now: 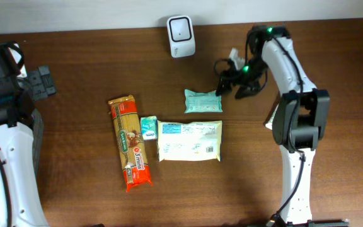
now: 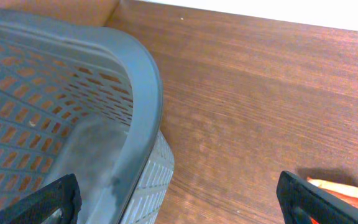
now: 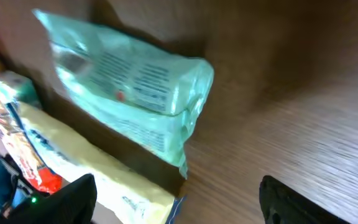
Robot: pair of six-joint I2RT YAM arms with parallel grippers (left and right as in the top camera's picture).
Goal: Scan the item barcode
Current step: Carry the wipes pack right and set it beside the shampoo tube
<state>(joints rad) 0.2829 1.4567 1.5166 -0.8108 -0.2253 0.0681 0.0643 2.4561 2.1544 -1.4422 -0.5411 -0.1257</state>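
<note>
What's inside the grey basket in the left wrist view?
Only the basket's own mesh walls and bare floor show; no item in the visible part. The rest runs out of frame, and one of the left gripper's fingers covers a corner.

Crinkly mint-green packet (image 1: pixel 202 101) with small printed text facing up lies flat, long side horizontal, just right of frame centre in the overhead view, well below the white scanner (image 1: pixel 181 28) standing at top centre.
</note>
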